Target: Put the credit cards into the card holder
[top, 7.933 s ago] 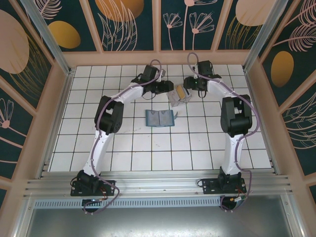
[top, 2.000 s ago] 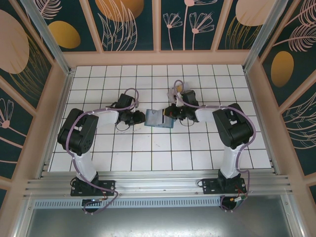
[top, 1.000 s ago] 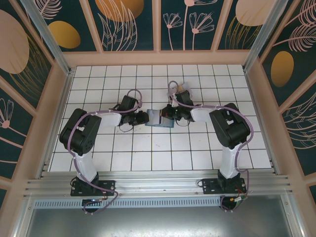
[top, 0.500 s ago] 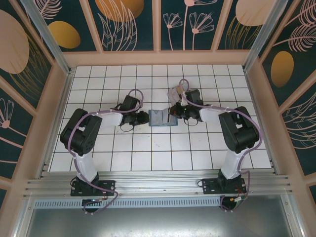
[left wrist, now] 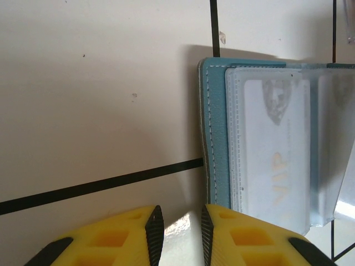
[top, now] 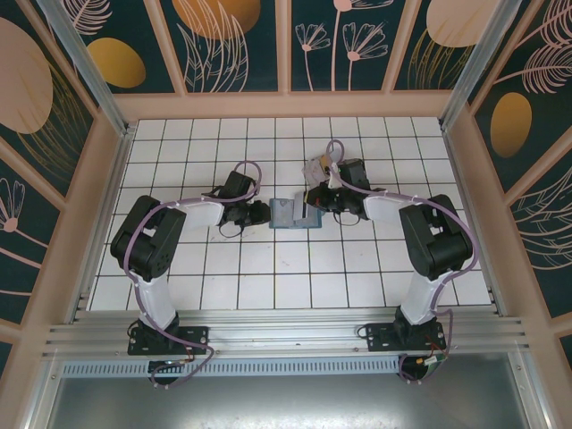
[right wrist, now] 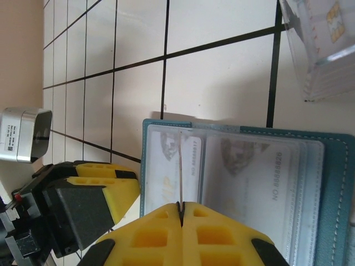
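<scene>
The card holder (top: 288,215) lies open on the tiles, a teal wallet (right wrist: 339,183) with clear sleeves that have pale numbered cards in them. My right gripper (right wrist: 181,206) is shut on a thin card (right wrist: 181,166), seen edge-on and standing upright over the wallet's right leaf. In the top view this gripper (top: 314,204) is at the wallet's right end. The clear plastic box with cards (right wrist: 320,52) in it lies just behind the wallet (top: 315,169). My left gripper (left wrist: 178,213) is at the wallet's left edge (left wrist: 213,138), jaws slightly apart with bare tile between them.
The left gripper's yellow fingers (right wrist: 113,191) sit close against the wallet's left side in the right wrist view. White gridded tiles (top: 268,268) stretch out toward the arm bases. Wooden walls (top: 286,105) enclose the table.
My right gripper has moved to the left and nearer the bases. The wallet has shifted slightly to the right. The left gripper has come down to the wallet's left edge.
</scene>
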`<action>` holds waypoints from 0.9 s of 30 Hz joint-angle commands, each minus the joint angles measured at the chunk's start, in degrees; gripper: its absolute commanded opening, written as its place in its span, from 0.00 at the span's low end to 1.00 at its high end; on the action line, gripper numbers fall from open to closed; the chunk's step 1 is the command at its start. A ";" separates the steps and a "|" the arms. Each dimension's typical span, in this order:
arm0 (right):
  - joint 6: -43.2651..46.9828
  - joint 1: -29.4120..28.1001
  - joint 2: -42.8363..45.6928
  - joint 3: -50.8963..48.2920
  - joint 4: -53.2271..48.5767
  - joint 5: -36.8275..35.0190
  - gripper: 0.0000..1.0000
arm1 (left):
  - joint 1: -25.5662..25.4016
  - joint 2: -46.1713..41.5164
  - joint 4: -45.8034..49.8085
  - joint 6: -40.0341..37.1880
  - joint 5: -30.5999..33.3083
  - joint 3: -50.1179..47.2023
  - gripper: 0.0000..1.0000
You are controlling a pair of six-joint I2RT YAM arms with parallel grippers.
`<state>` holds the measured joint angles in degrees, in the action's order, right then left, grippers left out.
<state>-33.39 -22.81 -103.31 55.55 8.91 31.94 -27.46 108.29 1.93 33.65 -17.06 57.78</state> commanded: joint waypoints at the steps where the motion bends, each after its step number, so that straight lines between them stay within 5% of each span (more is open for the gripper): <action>1: 0.49 0.22 -2.00 0.74 2.43 0.44 0.00 | -1.89 5.90 6.09 -1.18 1.94 -2.36 0.30; 17: 4.19 -3.07 -4.76 2.33 -4.29 -6.44 0.00 | -2.57 6.30 3.80 -0.08 0.54 -2.39 0.30; 27: 3.12 -4.36 -7.54 3.72 -3.75 -4.33 0.00 | -3.29 6.95 2.93 0.45 -0.07 -2.36 0.30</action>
<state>-31.20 -26.48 -108.64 58.22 7.09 27.90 -27.90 108.38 1.74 33.69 -16.40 57.78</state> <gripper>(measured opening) 0.049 0.302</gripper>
